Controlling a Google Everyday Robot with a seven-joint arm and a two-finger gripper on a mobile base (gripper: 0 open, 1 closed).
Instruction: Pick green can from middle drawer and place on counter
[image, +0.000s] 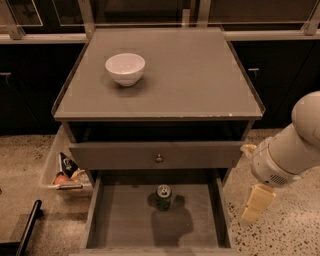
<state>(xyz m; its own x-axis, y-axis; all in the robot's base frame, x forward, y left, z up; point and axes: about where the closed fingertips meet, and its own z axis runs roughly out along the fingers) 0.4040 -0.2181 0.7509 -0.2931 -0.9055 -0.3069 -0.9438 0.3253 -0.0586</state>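
Note:
The green can (163, 196) stands upright on the floor of the open middle drawer (120, 220), near its back and middle, silver top up. The counter (200, 75) is the flat grey cabinet top above, with a small pale chip at its front right edge. My gripper (257, 203) hangs off the pale arm at the right, outside the drawer's right wall, a little above floor level and to the right of the can. It holds nothing that I can see.
A white bowl (125, 68) sits on the counter's back left. A drawer with a small round knob (159, 158) is slightly pulled out above the can. A bin of packets (64, 173) lies left of the cabinet. A black bar (27, 226) lies at the lower left.

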